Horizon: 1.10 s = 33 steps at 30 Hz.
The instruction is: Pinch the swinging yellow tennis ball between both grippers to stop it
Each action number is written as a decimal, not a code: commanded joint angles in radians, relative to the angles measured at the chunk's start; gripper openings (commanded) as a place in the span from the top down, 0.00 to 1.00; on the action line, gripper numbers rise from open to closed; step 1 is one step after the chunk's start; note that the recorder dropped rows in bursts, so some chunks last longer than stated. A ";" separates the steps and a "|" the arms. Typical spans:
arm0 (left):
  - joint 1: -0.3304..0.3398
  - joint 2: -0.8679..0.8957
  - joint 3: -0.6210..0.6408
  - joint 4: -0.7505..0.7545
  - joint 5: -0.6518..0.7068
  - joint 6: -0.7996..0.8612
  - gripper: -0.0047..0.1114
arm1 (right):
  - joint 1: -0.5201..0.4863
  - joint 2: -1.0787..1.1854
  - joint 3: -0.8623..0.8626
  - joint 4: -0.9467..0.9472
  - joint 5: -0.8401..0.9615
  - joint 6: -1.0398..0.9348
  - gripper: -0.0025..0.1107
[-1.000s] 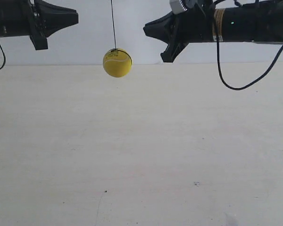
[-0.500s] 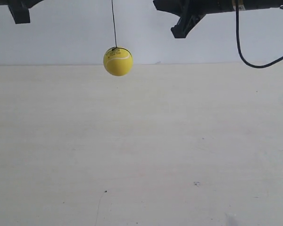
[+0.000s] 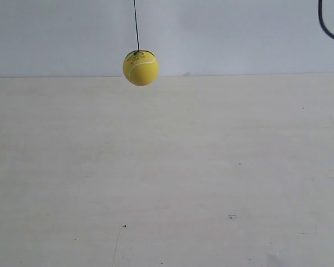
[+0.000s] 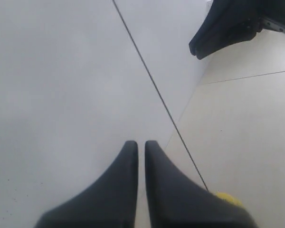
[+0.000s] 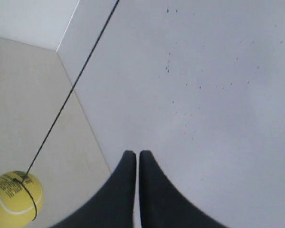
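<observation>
The yellow tennis ball [image 3: 140, 67] hangs on its thin dark string [image 3: 136, 25] above the pale table, untouched. Both arms are out of the exterior view; only a loop of black cable [image 3: 328, 25] shows at its top right. In the left wrist view my left gripper [image 4: 140, 144] is shut and empty, with a sliver of the ball [image 4: 229, 198] showing past one finger and the right arm's black tip [image 4: 221, 28] far off. In the right wrist view my right gripper [image 5: 137, 154] is shut and empty, and the ball [image 5: 15, 199] hangs off to one side, apart from it.
A pale wooden table [image 3: 167, 178] fills the lower exterior view, meeting a grey-white wall [image 3: 239, 33] behind the ball. The string [image 5: 71, 90] runs slantwise across both wrist views.
Both arms have risen out of the top of the exterior view. The ball has drifted slightly right and upward on its string.
</observation>
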 commanded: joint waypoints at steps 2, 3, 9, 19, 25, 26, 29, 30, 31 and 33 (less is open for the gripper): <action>0.002 -0.126 0.022 0.072 0.040 -0.088 0.92 | -0.005 -0.127 0.031 -0.017 0.060 0.067 0.98; 0.002 -0.153 0.041 0.072 0.063 -0.089 0.92 | -0.005 -0.153 0.048 -0.017 0.083 0.071 0.98; 0.002 -0.312 0.154 0.055 0.194 -0.097 0.92 | -0.005 -0.322 0.198 -0.017 0.279 0.081 0.98; 0.002 -0.574 0.335 -0.003 0.295 -0.106 0.92 | -0.005 -0.603 0.410 0.096 0.591 0.088 0.98; 0.002 -0.767 0.431 -0.031 0.444 -0.138 0.92 | -0.005 -0.733 0.526 0.171 0.634 0.088 0.98; 0.002 -0.801 0.448 -0.031 0.457 -0.152 0.92 | -0.005 -0.751 0.542 0.186 0.650 0.088 0.98; 0.002 -0.892 0.504 -0.031 0.457 -0.187 0.92 | -0.003 -0.784 0.596 0.215 0.670 0.088 0.98; 0.002 -0.955 0.548 -0.031 0.457 -0.210 0.92 | -0.003 -0.786 0.619 0.223 0.667 0.090 0.98; 0.002 -0.987 0.578 -0.028 0.461 -0.220 0.92 | -0.003 -0.786 0.628 0.244 0.667 0.100 0.98; 0.002 -1.044 0.635 -0.028 0.485 -0.224 0.92 | -0.003 -0.786 0.663 0.305 0.670 0.117 0.98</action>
